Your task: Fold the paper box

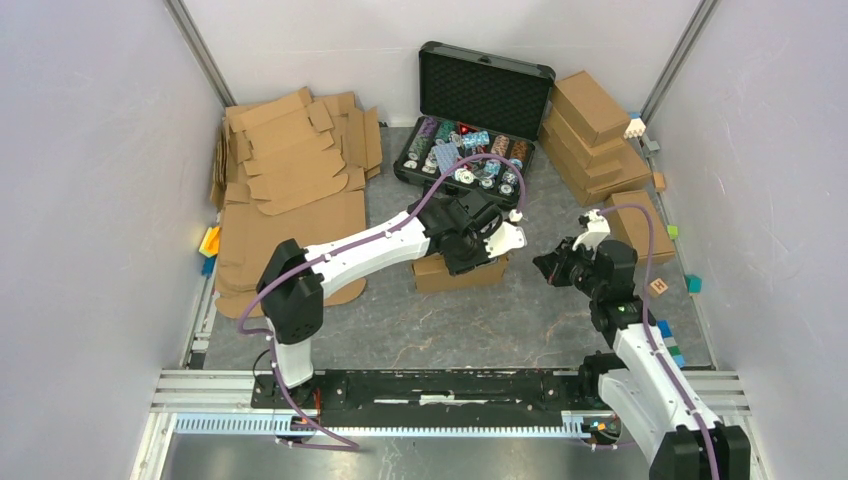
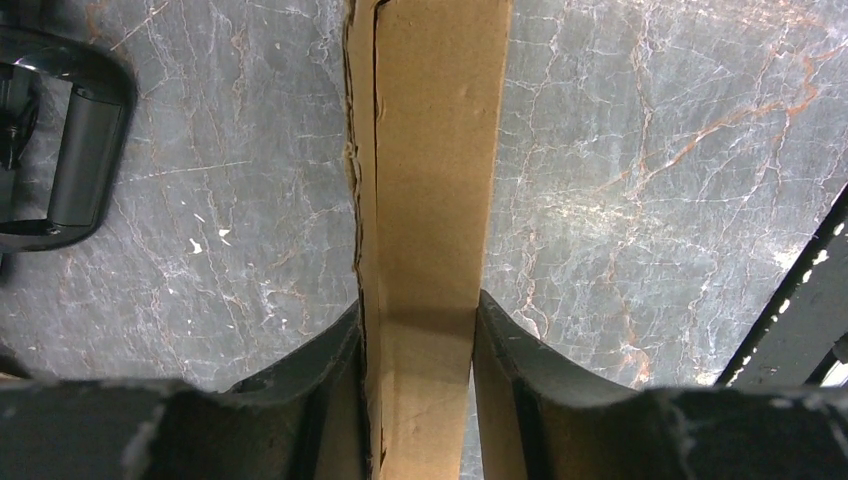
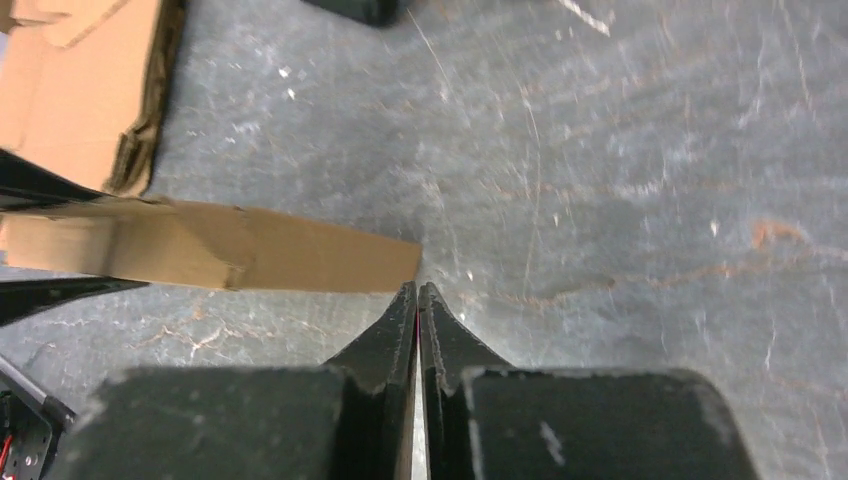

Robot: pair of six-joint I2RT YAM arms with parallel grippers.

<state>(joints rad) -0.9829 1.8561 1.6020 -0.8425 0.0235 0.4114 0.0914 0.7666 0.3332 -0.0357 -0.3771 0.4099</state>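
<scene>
Now the left claw is opening around the box, its long edge running toward the right claw, which is sitting closed and empty just off its end.

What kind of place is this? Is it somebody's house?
Probably a robot practice lab, not a house. A left arm and a right arm are bolted to a grey table between white walls, with flat cardboard sheets and finished boxes piled at the back.

Open case, perhaps chips; flat blanks.
</scene>
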